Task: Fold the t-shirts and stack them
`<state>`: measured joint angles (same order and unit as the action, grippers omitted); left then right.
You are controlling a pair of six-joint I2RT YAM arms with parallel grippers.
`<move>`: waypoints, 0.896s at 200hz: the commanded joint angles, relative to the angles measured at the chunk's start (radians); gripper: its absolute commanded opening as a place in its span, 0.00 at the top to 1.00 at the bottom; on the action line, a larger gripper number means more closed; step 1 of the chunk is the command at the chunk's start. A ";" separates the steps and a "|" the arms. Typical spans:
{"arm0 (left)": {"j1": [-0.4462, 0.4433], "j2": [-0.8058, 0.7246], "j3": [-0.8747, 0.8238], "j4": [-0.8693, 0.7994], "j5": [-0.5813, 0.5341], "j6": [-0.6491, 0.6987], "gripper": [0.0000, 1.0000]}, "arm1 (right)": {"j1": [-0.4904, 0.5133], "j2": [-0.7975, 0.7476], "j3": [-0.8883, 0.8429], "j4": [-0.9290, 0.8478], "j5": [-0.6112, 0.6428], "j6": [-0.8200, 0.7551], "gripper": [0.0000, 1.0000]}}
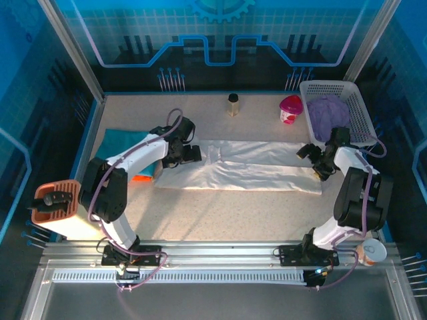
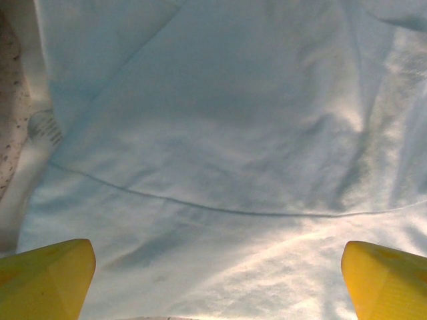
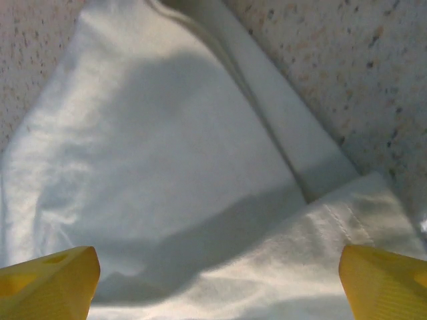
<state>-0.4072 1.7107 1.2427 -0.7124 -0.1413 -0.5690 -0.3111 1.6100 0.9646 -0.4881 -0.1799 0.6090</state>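
Two grippers stand spread wide over one garment: the left gripper (image 1: 191, 153) at the left end and the right gripper (image 1: 312, 159) at the right end of the large white cloth t-shirt (image 1: 247, 167), which lies folded into a long band across the middle of the speckled beige table (image 1: 233, 213).

Writing is scarce. The left wrist view catches a small grey printed neck label (image 2: 44, 127) at the shirt's edge, too blurred to read, and the pink plastic tub (image 1: 290, 109) at the back carries a pale label too small to read. That wrist view also shows a curved seam across flat cloth, with the yellow fingertips (image 2: 43, 280) far apart at the lower corners.

The right wrist view adds a layered corner of the shirt with a hemmed edge and bare table beside it, its yellow fingertips (image 3: 47, 283) equally wide. Whether either pair touches the cloth I cannot tell.

From above, the teal cloth t-shirt (image 1: 123, 142) lies flat at the left, with a sliver of the orange cloth t-shirt (image 1: 140, 177) just below it. A white plastic mesh basket (image 1: 360, 110) holding purple cloth (image 1: 327, 115) sits at the back right, near the right gripper. A broad strip of bare table runs between the shirt's near edge and the arm bases.
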 commanded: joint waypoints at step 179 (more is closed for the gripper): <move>0.109 0.113 -0.086 0.009 0.123 -0.011 0.13 | 0.135 -0.172 -0.254 -0.071 0.008 -0.020 0.13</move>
<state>-0.3202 1.7836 1.1046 -0.6601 -0.0025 -0.6170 -0.1711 1.3880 0.6777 -0.5156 -0.1905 0.5869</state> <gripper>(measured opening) 0.868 0.874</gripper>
